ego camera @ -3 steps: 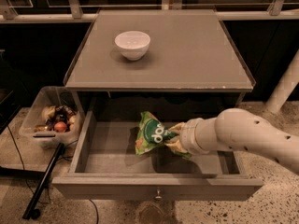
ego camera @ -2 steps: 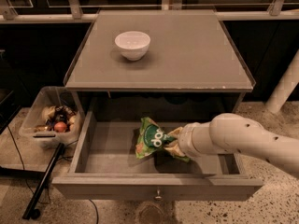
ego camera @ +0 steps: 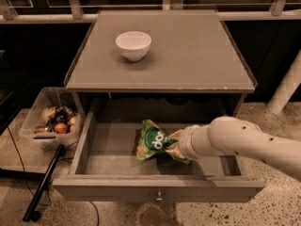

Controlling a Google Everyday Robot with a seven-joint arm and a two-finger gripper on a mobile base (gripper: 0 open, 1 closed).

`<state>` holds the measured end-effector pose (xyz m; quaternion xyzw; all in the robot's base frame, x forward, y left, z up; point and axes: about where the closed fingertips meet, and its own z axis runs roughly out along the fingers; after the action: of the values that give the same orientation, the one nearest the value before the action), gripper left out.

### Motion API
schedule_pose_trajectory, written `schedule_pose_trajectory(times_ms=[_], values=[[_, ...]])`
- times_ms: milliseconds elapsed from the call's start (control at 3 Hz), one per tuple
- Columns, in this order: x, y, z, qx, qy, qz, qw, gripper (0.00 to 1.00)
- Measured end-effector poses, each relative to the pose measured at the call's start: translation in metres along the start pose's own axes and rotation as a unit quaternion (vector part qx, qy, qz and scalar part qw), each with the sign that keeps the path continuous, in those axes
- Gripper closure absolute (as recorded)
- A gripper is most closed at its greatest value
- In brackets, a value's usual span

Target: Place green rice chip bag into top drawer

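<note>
The green rice chip bag (ego camera: 153,141) is crumpled and tilted inside the open top drawer (ego camera: 94,166), near its middle. The drawer is pulled out below the grey tabletop, and its small knob (ego camera: 160,195) shows on the front panel. My gripper (ego camera: 175,145) reaches in from the right at the end of the white arm (ego camera: 235,138). It is opening at the bag's right edge, low over the drawer floor. The wrist and the bag mostly hide the fingertips.
A white bowl (ego camera: 133,44) stands on the grey tabletop (ego camera: 197,55). A clear plastic bin (ego camera: 49,121) of small items sits left of the drawer. A black pole (ego camera: 44,182) leans by the drawer's left front corner. A white post (ego camera: 287,86) stands at the right.
The gripper has moved the bag slightly left and lower into the drawer. The arm reaches a little further in.
</note>
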<state>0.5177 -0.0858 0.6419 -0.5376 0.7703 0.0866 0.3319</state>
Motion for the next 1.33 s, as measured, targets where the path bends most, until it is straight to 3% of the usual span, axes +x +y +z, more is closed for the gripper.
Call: schedule_pose_trajectory(times_ms=[1000,1333], values=[[0.0000,0.0000,0.0000,0.000,0.000,0.000,1.0000,0.13],[-0.0001,0.0001,0.0000,0.000,0.000,0.000,1.0000,0.00]])
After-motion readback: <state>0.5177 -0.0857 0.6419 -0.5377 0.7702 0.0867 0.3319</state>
